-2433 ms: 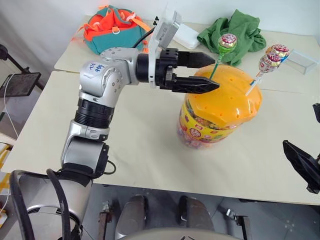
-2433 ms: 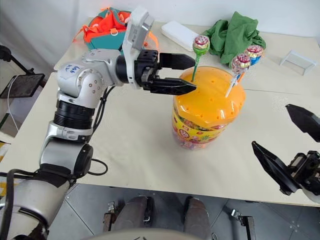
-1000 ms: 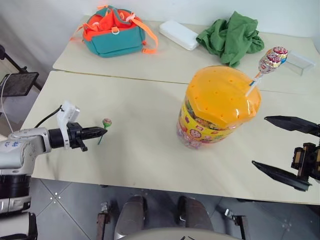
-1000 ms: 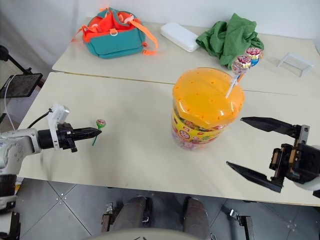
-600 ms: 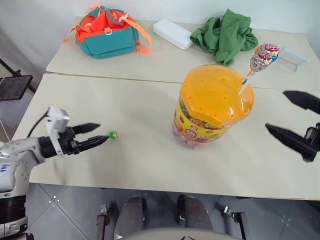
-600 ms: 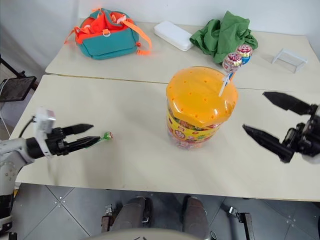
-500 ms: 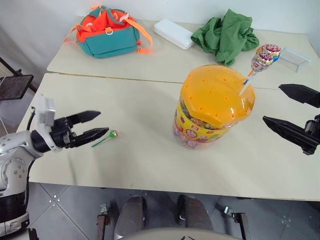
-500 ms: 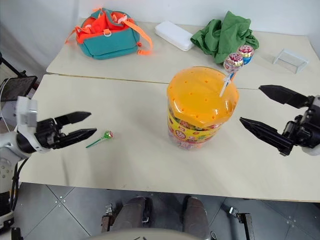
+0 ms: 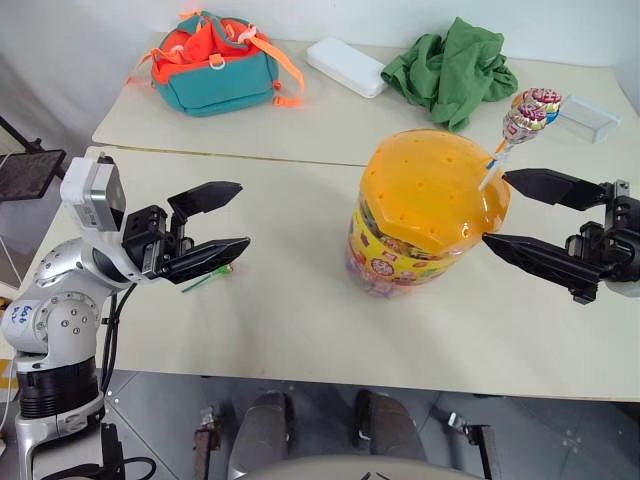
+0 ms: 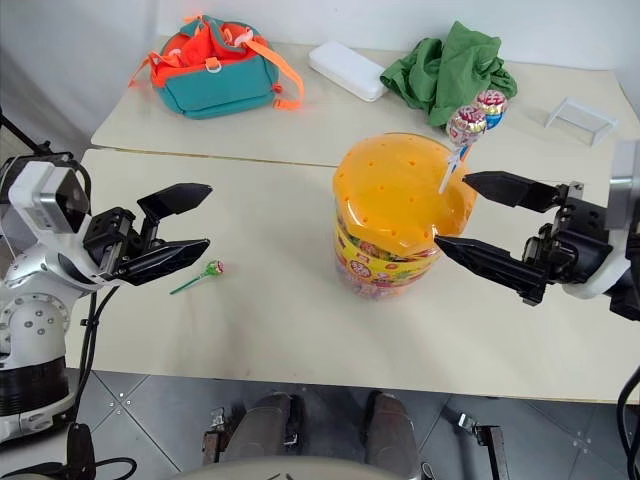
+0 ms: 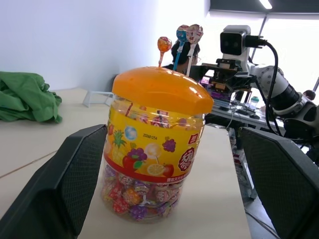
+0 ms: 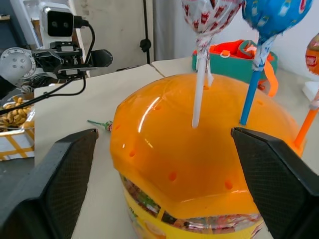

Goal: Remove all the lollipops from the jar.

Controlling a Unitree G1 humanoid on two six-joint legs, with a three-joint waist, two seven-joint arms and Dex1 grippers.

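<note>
The jar [image 9: 425, 215], a clear tub with a yellow cartoon label and a domed orange lid, stands right of the table's middle. Three lollipops [image 12: 204, 15] stand upright in holes at the lid's far right, on white, blue and orange sticks. A green lollipop [image 10: 213, 268] lies flat on the table left of the jar. My left gripper [image 9: 243, 215] hovers open above that lollipop, empty, pointing at the jar. My right gripper [image 9: 495, 207] is open at the jar's right side, its fingertips by the lid's edge and just below the standing lollipops.
On the far table lie a teal-orange backpack [image 9: 215, 60], a white case [image 9: 345, 67], a green cloth [image 9: 455, 65] and a small clear box [image 9: 590, 118]. A seam runs between the two tables behind the jar.
My left gripper opened and let go of the green lollipop, which now lies on the table, then rose and swung towards the jar. My right gripper moved in to the jar's right side.
</note>
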